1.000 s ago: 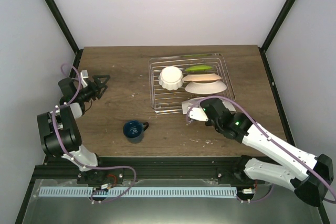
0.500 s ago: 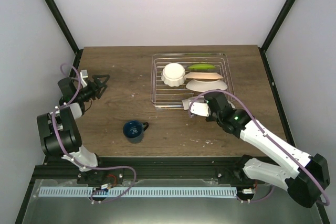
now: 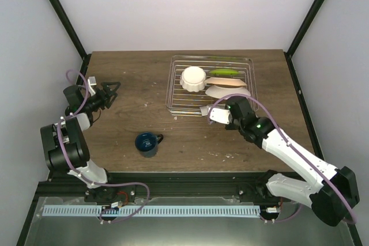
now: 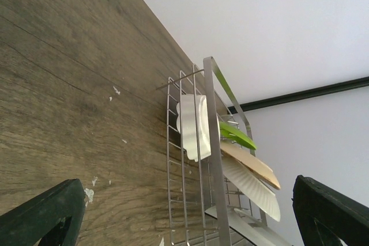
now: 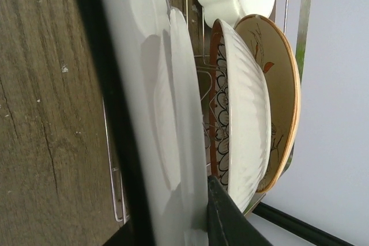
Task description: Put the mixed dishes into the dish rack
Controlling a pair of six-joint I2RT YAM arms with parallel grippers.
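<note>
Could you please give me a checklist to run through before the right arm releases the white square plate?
1. The right gripper has its jaws shut on the white square plate: ok.
2. The plate's lower edge is seated in the dish rack: cannot tell, the arm hides it.
3. There is a gap between the plate and the ribbed white dish behind it: ok.
4. The left gripper is open, away from the rack: ok.
5. The dark blue mug is loaded: not ok, it stands on the table.
</note>
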